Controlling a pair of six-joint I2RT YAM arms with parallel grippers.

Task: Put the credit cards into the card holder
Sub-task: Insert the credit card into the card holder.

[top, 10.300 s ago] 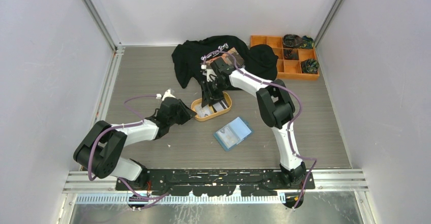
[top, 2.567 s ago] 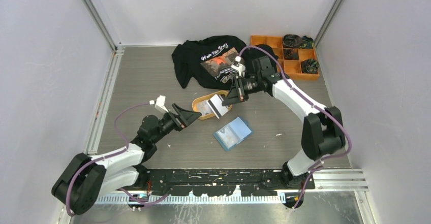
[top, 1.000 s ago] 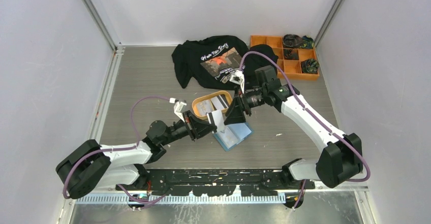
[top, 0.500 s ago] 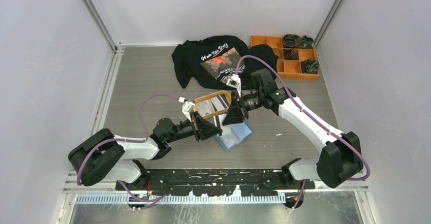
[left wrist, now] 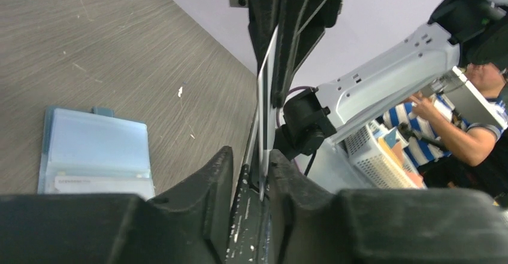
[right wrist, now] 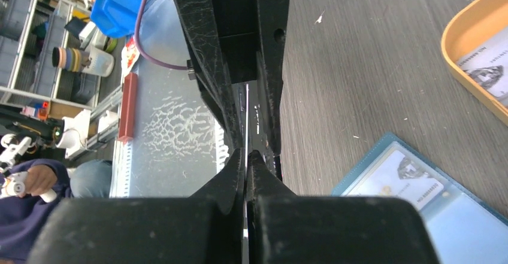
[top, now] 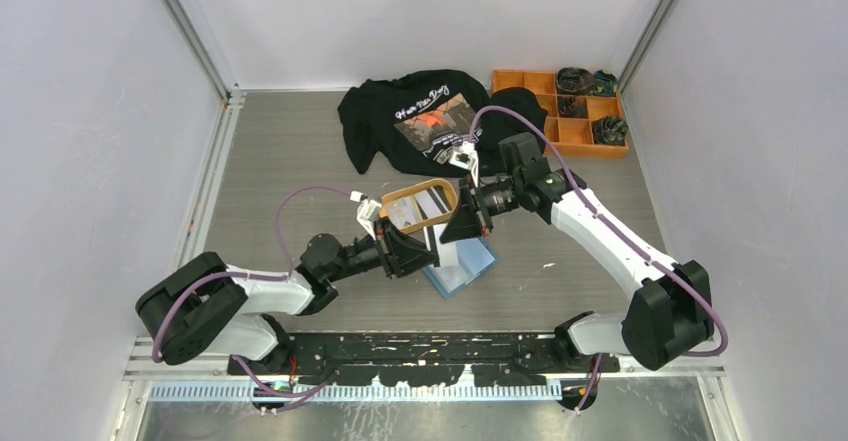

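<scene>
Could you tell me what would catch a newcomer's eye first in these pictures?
The two grippers meet nose to nose mid-table: the right gripper pinches a white card edge-on, the left gripper loosely open around its other end. On the table just by them lies the open blue card holder; a black T-shirt sprawls at the far side.

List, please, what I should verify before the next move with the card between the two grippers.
1. Right gripper shut on the card: ok.
2. Left gripper clear of the card: cannot tell; jaws parted, but a gap shows on one side only.
3. Card holder lying open, pockets up: ok.
4. Free pocket available: cannot tell; one already holds another card.
5. Card lined up with a pocket: not ok; it is held on edge, away from any pocket mouth.
</scene>
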